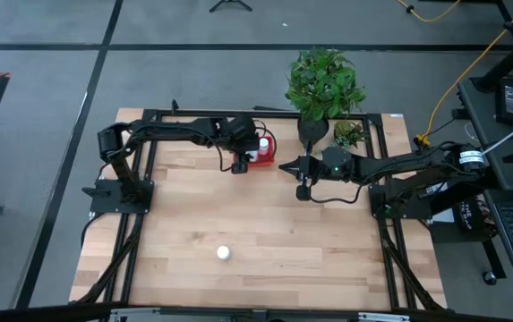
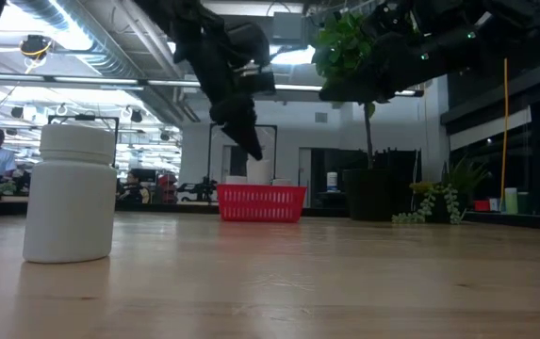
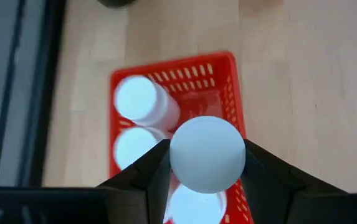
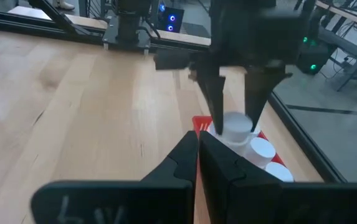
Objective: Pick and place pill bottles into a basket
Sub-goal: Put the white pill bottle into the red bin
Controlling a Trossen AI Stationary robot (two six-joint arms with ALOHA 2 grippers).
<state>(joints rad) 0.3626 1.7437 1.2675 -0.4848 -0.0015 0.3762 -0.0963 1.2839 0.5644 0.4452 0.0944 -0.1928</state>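
1. Hovering above the red basket [image 3: 228, 81], the left gripper [image 3: 207, 163] is seen pinching a white pill bottle [image 3: 207, 154] between its two dark fingers [image 3: 150, 171]; the bottle is held just over the basket's interior.
2. The basket is placed at the far edge of the wooden surface [image 1: 265, 241], near the dark plant pot [image 1: 312, 131].
3. Three more bottles are seen upright in the basket in the left wrist view: one in a far corner [image 3: 142, 102], one next to it [image 3: 134, 146], and one partly hidden under the held bottle [image 3: 194, 208].
4. A single bottle [image 1: 224, 253] is left standing alone on the near part of the surface, well apart from the basket.
5. The right gripper [image 4: 198, 146] is held with its fingers pressed together and nothing between them, above the surface, to the right of the basket and in front of the plant.
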